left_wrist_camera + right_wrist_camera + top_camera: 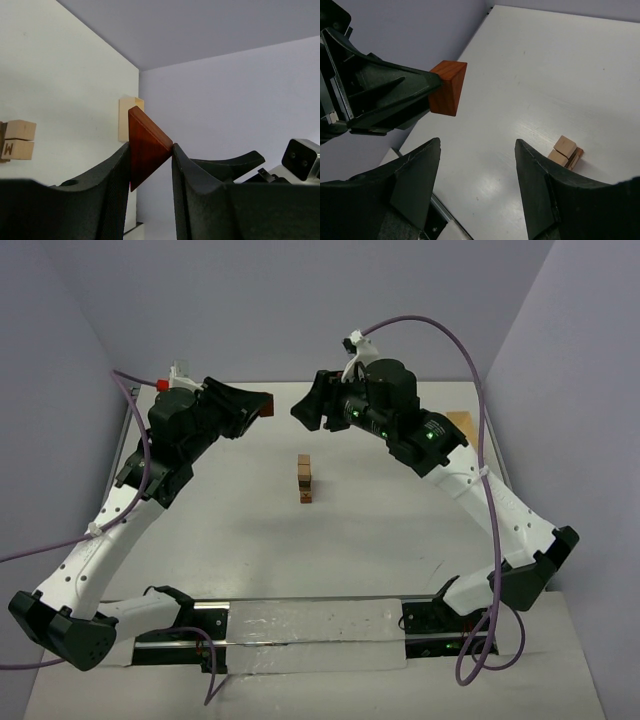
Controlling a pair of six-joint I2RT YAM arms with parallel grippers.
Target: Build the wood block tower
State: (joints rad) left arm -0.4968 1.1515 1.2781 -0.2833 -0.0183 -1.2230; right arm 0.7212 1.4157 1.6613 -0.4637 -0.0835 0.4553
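The left wrist view shows the held block as a triangular wedge (pixel 147 147), pinched tight in the left hand (pixel 262 405); the right wrist view shows several of its faces. The right hand (pixel 477 145) gapes wide and holds nothing. One wood block tower (pixel 305 480) stands mid-frame in the top view, well apart from both hands and the edges of the desk (pixel 380 530). One pale box (pixel 460 422) sits at the right edge.
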